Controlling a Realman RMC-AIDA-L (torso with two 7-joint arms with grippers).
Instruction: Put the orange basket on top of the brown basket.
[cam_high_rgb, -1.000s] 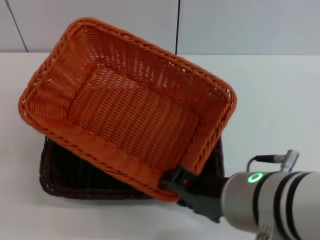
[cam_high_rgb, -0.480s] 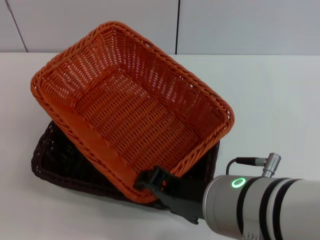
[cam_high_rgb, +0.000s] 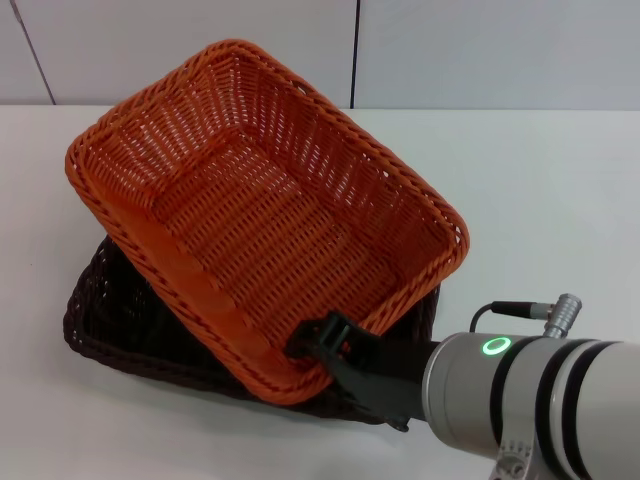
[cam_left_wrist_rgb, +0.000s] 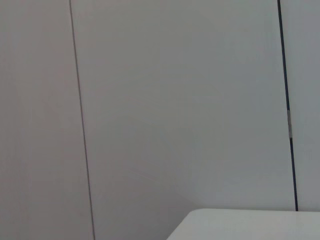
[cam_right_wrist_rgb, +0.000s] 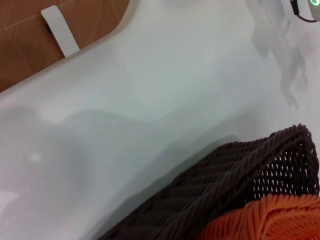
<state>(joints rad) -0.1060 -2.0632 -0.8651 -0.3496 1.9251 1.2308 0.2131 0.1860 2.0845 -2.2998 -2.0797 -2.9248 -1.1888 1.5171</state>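
Observation:
The orange basket (cam_high_rgb: 270, 215) lies skewed on top of the brown basket (cam_high_rgb: 110, 320), its far end raised and its near corner overhanging. My right gripper (cam_high_rgb: 318, 342) is part open at the orange basket's near rim at the front corner. The right wrist view shows the brown basket's side (cam_right_wrist_rgb: 225, 185) with the orange rim (cam_right_wrist_rgb: 270, 220) above it. The left gripper is out of view; its wrist view shows wall and a corner of the white table.
The white table (cam_high_rgb: 540, 200) stretches to the right and in front of the baskets. A grey panelled wall (cam_high_rgb: 450, 50) stands behind. The table's rounded edge (cam_right_wrist_rgb: 75, 55) and a brown floor show in the right wrist view.
The orange basket has swung and come down over the brown basket, its far end lower than a second ago. My right gripper moved slightly left, then back right, still at the rim.

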